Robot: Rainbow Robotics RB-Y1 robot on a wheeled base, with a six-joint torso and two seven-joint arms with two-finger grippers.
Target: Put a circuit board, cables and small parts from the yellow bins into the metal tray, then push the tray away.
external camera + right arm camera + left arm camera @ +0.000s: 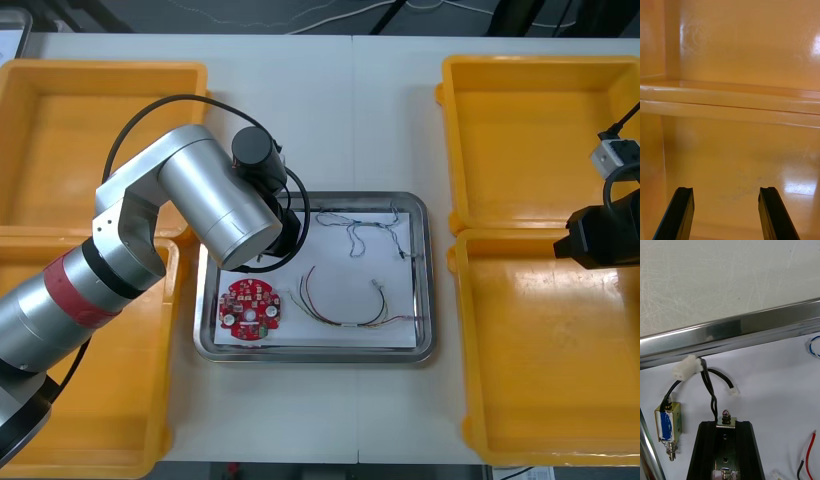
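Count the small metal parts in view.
2: one small metal part held by the left gripper over the metal tray; another lying in it, beside the gripper. More may be hidden.

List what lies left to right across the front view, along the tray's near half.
Near left yellow bin, red circuit board, red and yellow cable, metal tray's right rim, near right yellow bin. Left gripper, shut on a small metal part, is at the tray's far left corner; right gripper, open, over that bin's far end.
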